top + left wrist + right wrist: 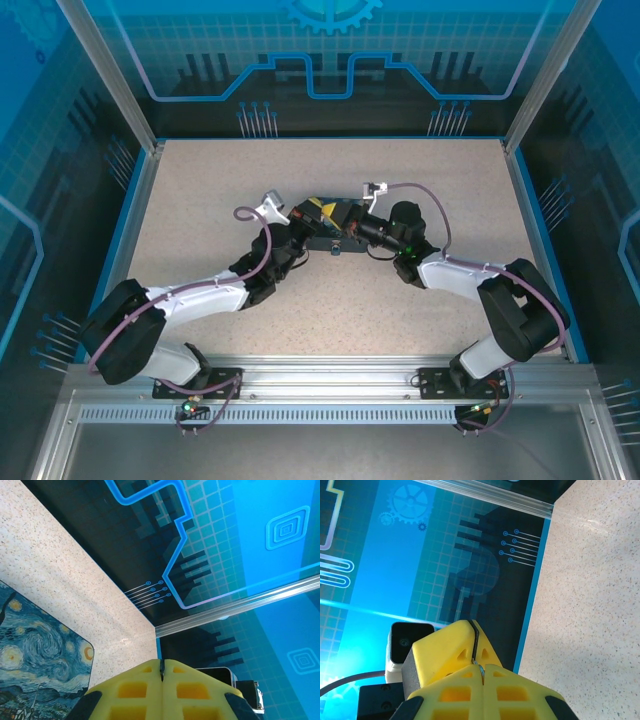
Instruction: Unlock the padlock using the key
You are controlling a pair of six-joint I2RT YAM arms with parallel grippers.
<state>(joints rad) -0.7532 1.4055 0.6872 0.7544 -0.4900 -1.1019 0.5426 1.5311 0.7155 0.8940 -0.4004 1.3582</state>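
Note:
In the top view both arms meet tip to tip above the painted tin, my left gripper [318,240] facing my right gripper [352,240]. In the left wrist view my left gripper [161,668] is shut, and a thin dark strip that looks like the key [161,671] shows in the seam at its tip. My right gripper [481,674] is shut on a thin silvery curved piece, apparently the shackle of the padlock [480,668]. The padlock's teal body is hidden between the pads. The left gripper's yellow fingers [445,647] touch the right gripper's tip.
The Starry-Night tin [322,213] lies flat beneath the grippers and also appears as the tin [40,650] in the left wrist view. Speckled table [400,290] spreads all around. Blue enclosure walls [330,60] and aluminium posts [110,75] border the table.

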